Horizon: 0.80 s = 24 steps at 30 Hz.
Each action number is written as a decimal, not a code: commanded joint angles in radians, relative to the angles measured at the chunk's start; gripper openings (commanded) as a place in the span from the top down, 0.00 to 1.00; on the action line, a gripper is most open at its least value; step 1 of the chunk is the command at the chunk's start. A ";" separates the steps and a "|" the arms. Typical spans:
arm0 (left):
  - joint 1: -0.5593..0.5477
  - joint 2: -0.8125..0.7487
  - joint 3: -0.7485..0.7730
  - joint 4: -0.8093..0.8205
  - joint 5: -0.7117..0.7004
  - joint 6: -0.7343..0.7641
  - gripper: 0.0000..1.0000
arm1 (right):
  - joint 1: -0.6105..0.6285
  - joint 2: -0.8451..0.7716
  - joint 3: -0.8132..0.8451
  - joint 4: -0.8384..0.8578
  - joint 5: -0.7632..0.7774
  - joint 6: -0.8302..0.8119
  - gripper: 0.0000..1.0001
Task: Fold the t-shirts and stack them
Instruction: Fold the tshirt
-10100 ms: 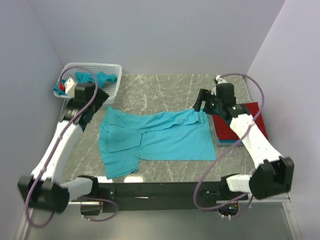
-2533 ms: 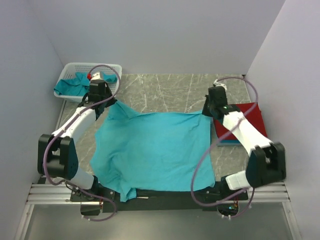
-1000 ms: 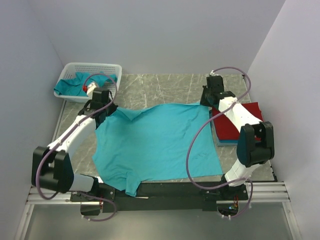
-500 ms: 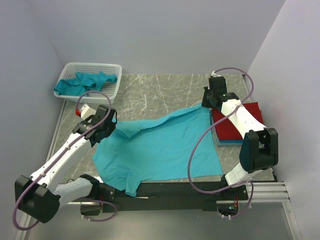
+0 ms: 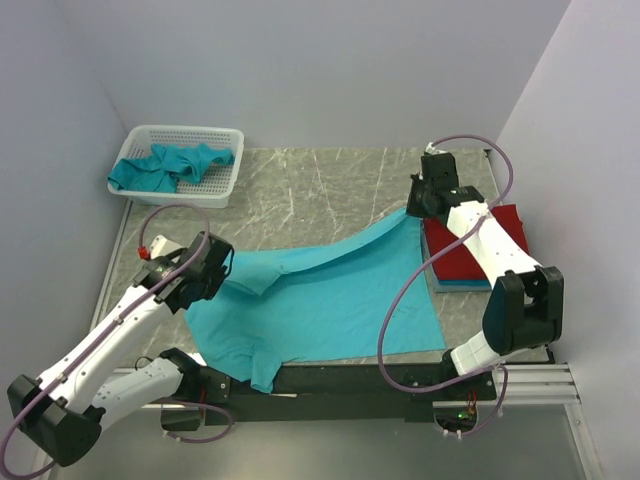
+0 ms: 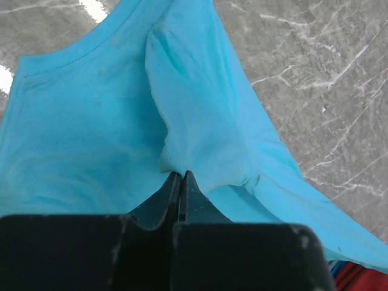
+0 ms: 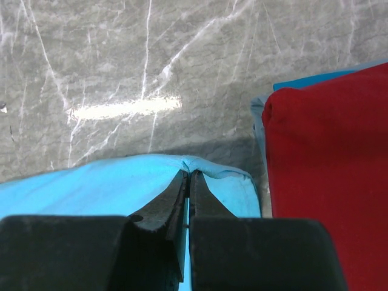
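Teal t-shirt (image 5: 330, 300) looks light and limp, sagging between pinches. The left tool (image 6: 180, 177) and right tool (image 7: 188, 176) each clamp its edge, which seem sensible holds.

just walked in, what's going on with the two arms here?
Both arms hold one teal t-shirt, not yet folded. The left gripper is shut on bunched cloth near the collar; the right gripper is shut on its far edge, beside a folded red shirt stacked on a blue one. More teal shirts lie in the basket.
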 commanded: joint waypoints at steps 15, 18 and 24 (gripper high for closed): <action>-0.017 -0.068 -0.144 0.011 0.071 -0.013 0.99 | -0.006 -0.076 -0.083 -0.023 0.021 -0.012 0.98; -0.017 -0.072 -0.163 0.033 0.081 -0.008 0.99 | -0.007 -0.096 -0.130 -0.032 0.067 0.014 0.98; -0.017 -0.065 -0.174 0.060 0.088 0.012 0.99 | -0.006 -0.099 -0.184 -0.052 0.127 0.034 0.75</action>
